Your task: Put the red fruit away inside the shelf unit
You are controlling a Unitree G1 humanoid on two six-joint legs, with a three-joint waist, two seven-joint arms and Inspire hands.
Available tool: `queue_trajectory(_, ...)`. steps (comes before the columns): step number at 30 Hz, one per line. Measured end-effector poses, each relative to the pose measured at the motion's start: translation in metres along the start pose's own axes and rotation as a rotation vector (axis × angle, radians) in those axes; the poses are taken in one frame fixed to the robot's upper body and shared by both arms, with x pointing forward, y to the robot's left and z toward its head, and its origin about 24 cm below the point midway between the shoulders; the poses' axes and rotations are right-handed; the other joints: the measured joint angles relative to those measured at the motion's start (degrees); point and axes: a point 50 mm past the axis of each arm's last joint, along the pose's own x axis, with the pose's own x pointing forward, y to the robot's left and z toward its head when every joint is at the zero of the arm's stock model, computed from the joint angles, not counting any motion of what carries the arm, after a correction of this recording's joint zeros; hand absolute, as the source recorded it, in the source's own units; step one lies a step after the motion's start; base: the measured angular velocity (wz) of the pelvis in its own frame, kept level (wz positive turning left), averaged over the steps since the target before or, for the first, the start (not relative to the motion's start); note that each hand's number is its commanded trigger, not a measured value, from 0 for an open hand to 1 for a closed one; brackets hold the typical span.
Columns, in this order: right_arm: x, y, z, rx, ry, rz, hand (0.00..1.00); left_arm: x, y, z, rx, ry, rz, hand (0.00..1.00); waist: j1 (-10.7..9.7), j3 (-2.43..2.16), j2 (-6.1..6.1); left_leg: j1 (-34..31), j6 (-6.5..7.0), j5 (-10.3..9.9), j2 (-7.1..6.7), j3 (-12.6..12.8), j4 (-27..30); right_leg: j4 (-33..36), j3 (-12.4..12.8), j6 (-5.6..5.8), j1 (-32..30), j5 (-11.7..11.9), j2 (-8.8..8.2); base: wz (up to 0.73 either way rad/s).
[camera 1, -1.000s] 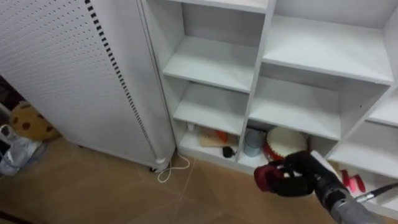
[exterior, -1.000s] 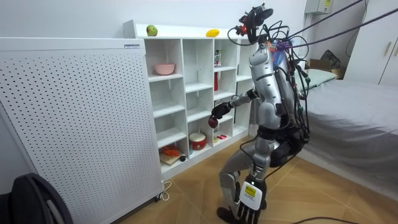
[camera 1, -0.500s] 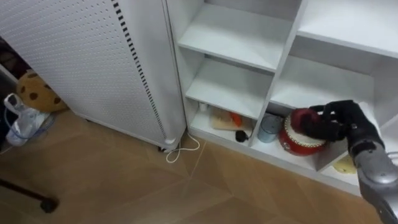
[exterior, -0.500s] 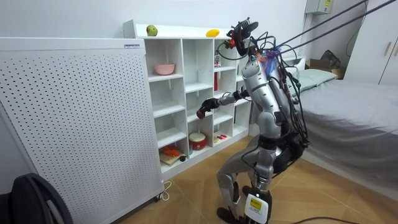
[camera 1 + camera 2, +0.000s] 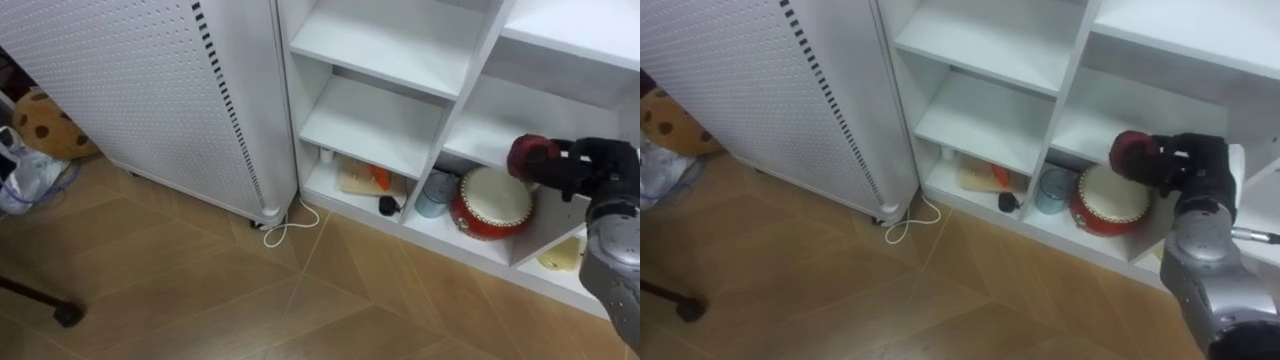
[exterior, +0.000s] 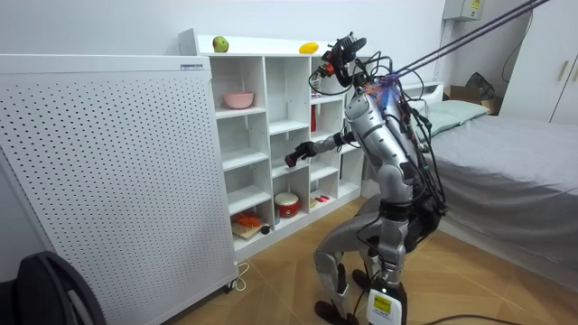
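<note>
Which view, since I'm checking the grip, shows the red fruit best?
The right eye view: the red fruit stands clear against the white shelf, the right hand curled round it, all in frame. The left eye view has the hand at the picture's edge. The room view gives a small dark spot.

A dark red, round fruit (image 5: 530, 157) is clasped in the curled fingers of the right hand (image 5: 597, 166), held in the air just in front of a low shelf in the middle column of the closet (image 5: 370, 125), one level above the bottom compartment. The closet is a white, open unit of shelves standing upright on the floor. On its top board lie a green fruit (image 6: 219, 43) near the room view's left corner and a yellow fruit (image 6: 309, 48) farther along, well apart.
</note>
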Motion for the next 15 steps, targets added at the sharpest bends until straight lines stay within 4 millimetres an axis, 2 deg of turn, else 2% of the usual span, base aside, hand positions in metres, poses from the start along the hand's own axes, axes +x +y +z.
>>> queue_trajectory(1,0.001,0.000,0.004,0.008,-0.007,-0.019,1.00,0.000,0.002,-0.001,0.001,0.003,0.007,0.00,0.1,0.00,0.00,-0.2,-0.02,0.0,0.01,-0.1,0.2,0.2,0.0,-0.08,-0.2,0.0,0.02,0.00)
queue_trajectory(3,0.003,-0.004,0.008,0.008,-0.015,-0.055,0.05,0.000,0.002,-0.001,0.000,0.005,0.019,0.00,0.3,0.00,0.00,-0.3,-0.05,-0.1,-0.05,-0.1,0.4,0.4,0.1,0.14,-0.2,-0.2,0.03,0.03)
queue_trajectory(4,0.005,-0.007,0.011,0.005,-0.025,-0.082,0.00,0.000,0.003,-0.001,0.000,0.005,0.020,0.00,0.4,0.00,-0.02,-0.3,-0.07,-0.1,-0.23,-0.2,0.4,0.5,0.1,0.29,-0.2,-0.3,-0.01,0.08)
queue_trajectory(11,0.009,-0.025,0.026,0.020,-0.056,-0.306,0.00,-0.001,0.002,-0.003,-0.038,0.014,0.031,0.00,0.0,-0.07,-0.44,-0.4,-0.16,-0.5,-0.03,-0.6,0.9,0.4,-0.1,0.52,0.0,-0.4,0.44,-0.01)
queue_trajectory(15,0.010,-0.027,0.035,0.094,-0.050,-0.363,0.00,-0.001,0.004,-0.003,-0.053,0.011,0.058,0.00,0.3,-0.08,-0.41,-0.4,-0.28,-0.7,0.15,-1.0,1.4,0.4,0.0,0.67,0.3,-0.3,1.02,-0.05)
